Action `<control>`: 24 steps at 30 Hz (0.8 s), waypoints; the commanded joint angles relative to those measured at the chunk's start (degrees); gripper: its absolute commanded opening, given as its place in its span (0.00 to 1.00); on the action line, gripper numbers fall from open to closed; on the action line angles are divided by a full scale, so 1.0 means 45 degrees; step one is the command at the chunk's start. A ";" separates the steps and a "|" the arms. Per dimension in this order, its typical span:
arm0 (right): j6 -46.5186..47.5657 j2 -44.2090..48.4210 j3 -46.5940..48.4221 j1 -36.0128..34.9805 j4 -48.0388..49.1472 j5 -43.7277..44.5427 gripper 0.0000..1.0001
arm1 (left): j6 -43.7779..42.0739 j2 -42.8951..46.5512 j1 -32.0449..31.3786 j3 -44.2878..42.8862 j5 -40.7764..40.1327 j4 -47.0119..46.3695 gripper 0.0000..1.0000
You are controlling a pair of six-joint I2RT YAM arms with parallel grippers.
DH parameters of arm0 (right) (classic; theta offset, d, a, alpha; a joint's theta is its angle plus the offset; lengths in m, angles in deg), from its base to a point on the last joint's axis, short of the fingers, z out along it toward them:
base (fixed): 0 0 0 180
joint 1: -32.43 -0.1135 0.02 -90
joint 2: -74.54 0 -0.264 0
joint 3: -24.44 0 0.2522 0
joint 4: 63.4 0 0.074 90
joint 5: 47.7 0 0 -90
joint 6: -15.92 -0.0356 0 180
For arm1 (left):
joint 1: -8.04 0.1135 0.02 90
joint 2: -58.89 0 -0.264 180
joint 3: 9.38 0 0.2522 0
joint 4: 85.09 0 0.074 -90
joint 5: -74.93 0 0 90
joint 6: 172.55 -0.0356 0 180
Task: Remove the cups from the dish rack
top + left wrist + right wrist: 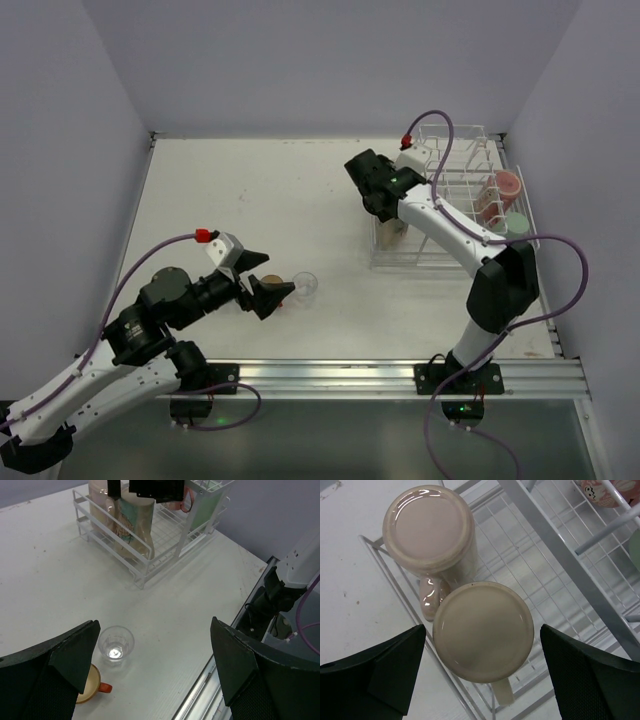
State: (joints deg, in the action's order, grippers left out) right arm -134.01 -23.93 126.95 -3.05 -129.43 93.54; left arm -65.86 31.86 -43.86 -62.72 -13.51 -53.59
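Right end effector (482, 645) hovers, spread apart, over upturned beige mug (480, 625) in dish rack (555, 544)

Top external view: the right arm (440, 215) covers most of the two beige mugs (396, 233) in the dish rack (470, 135).

Left wrist view: one finger (65, 660) of the left hand (155, 625) hides most of the orange cup (94, 687). The rack's upper part is cut off by the top edge.

Right wrist view: the pink cup (600, 492) is cut by the top edge and the green tumbler (636, 550) by the right edge. Both show only as slivers.
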 commanded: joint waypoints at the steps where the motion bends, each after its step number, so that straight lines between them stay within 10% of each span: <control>1: 0.0131 -0.0459 0.0473 0.0151 0.0912 0.0312 0.99 | -0.0330 -0.0088 -0.0127 -0.0132 -0.0288 -0.0133 1.00; 14: 0.0503 -0.0831 0.0492 0.0307 0.1440 0.0331 0.97 | -0.0349 -0.0088 -0.0127 -0.0093 -0.0619 -0.0114 1.00; 24: 0.0854 0.0260 0.0102 0.0190 0.1908 0.0643 0.49 | -0.0349 -0.0107 -0.0030 -0.0054 -0.0738 -0.0172 1.00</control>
State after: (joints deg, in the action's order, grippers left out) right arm -129.74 -27.23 126.95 -1.76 -124.80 92.36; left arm -65.86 31.43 -43.83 -62.72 -15.80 -53.46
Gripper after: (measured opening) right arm 0.804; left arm 0.997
